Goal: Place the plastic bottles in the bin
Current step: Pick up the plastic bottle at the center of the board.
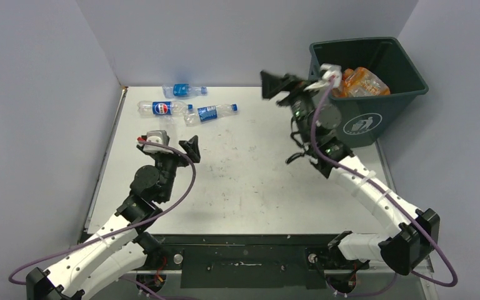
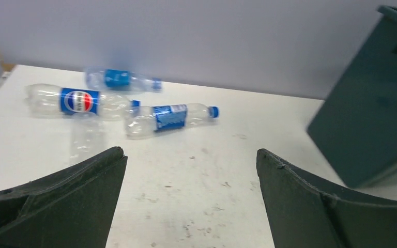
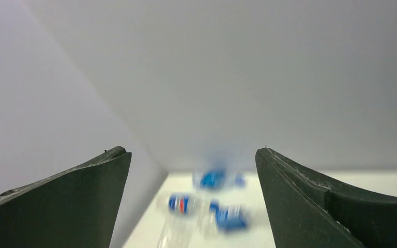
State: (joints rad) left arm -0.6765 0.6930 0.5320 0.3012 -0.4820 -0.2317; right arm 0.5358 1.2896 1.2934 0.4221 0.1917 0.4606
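left claw (image 2: 188,155) and right claw (image 3: 191,152), both wide open and empty; the round bottles (image 1: 161,108) lying loose on the desk (image 1: 244,181) may roll away if nudged off-centre.

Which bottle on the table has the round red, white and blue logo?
The Pepsi bottle, the leftmost one; the far bottle and the right bottle carry blue labels without it.
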